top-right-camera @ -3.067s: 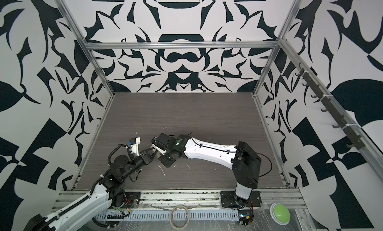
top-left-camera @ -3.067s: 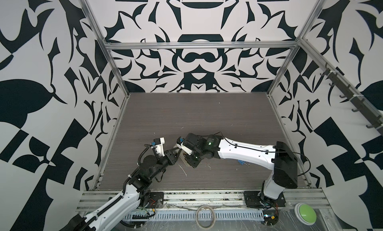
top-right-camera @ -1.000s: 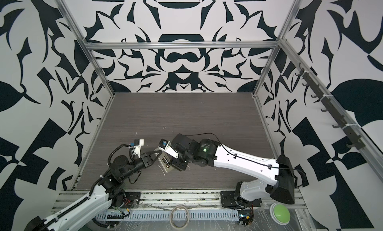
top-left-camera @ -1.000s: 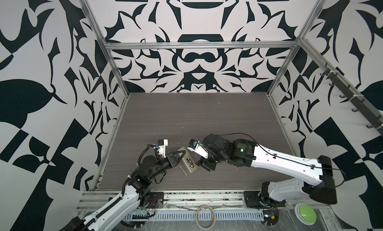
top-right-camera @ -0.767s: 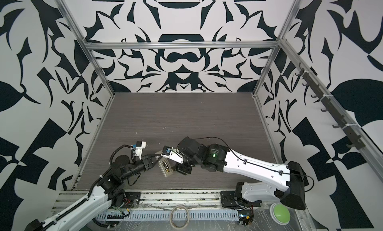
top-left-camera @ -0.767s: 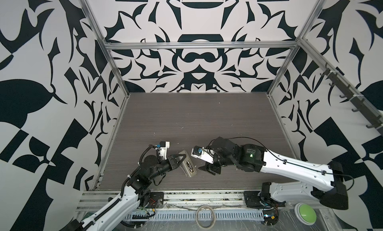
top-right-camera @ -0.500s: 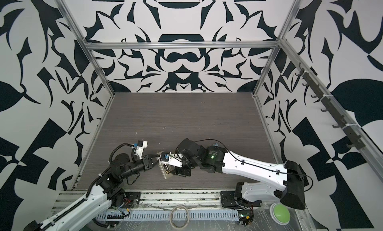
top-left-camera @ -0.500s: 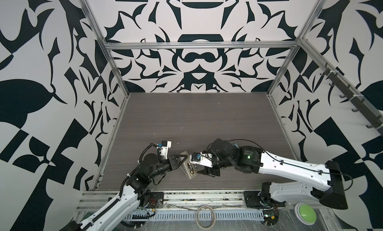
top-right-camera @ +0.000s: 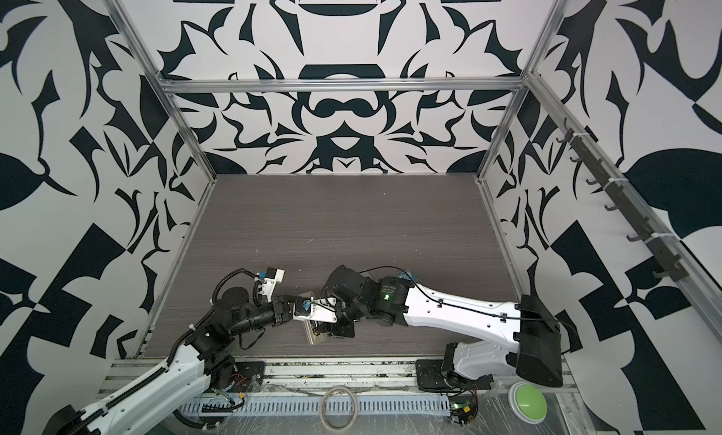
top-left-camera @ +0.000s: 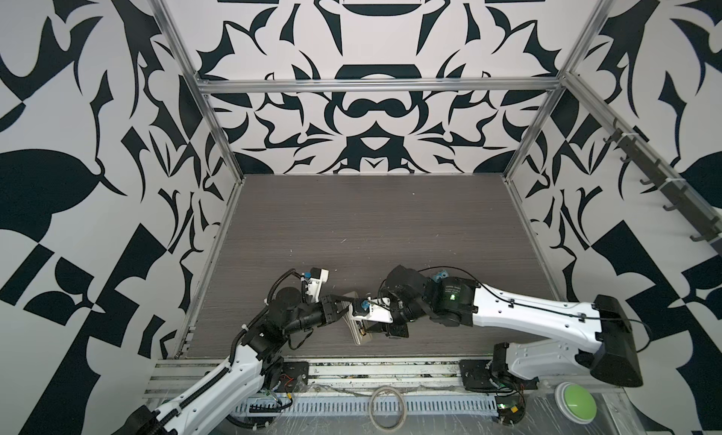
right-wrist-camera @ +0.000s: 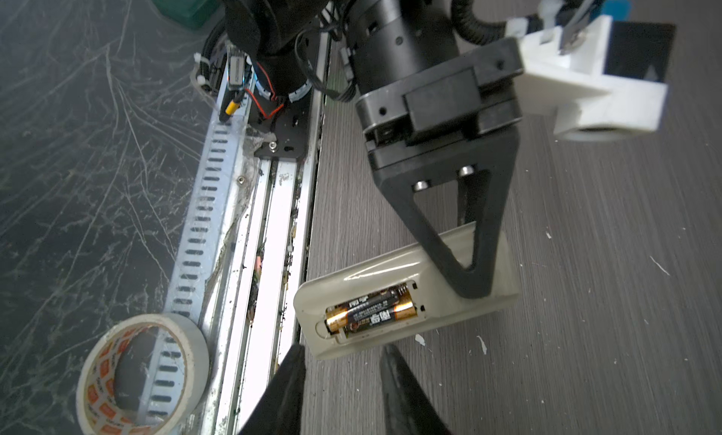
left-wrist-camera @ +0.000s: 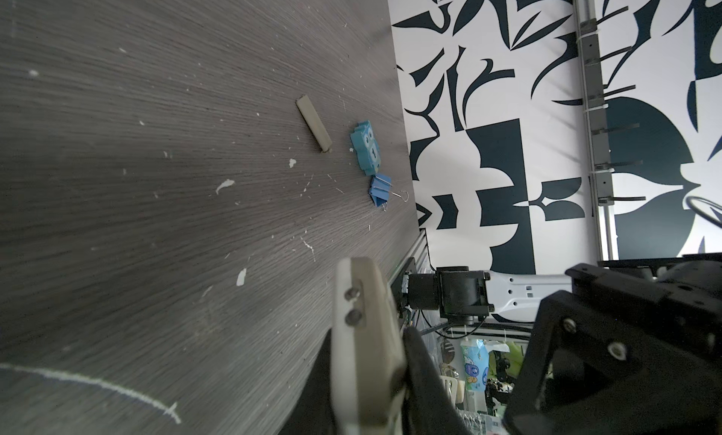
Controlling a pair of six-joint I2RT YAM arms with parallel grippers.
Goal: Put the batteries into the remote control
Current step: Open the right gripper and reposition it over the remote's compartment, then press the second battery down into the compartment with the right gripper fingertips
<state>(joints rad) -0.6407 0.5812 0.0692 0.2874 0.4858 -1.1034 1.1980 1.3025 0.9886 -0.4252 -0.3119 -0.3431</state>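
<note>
The beige-grey remote control (right-wrist-camera: 394, 273) lies back up near the table's front edge, small in both top views (top-left-camera: 356, 332) (top-right-camera: 313, 336). Two dark batteries (right-wrist-camera: 371, 310) with gold ends sit side by side in its open bay. My left gripper (right-wrist-camera: 469, 280) is shut on the remote's far half, which shows edge-on in the left wrist view (left-wrist-camera: 365, 335) between the fingers (left-wrist-camera: 424, 374). My right gripper (right-wrist-camera: 343, 353) stands open at the remote's bay end, its fingertips (right-wrist-camera: 390, 359) just short of the casing with nothing between them.
A loose beige cover strip (left-wrist-camera: 313, 124), a blue owl figure (left-wrist-camera: 366, 148) and a blue binder clip (left-wrist-camera: 380, 191) lie further out on the table. A tape roll (right-wrist-camera: 140, 374) and the slotted rail (right-wrist-camera: 203, 218) sit beyond the table's front edge. White flecks dot the wood.
The right gripper pulled back to the right of the remote, then swung in to its near end with its jaws narrowing. The left gripper kept hold of the remote, shifting toward the table's front edge.
</note>
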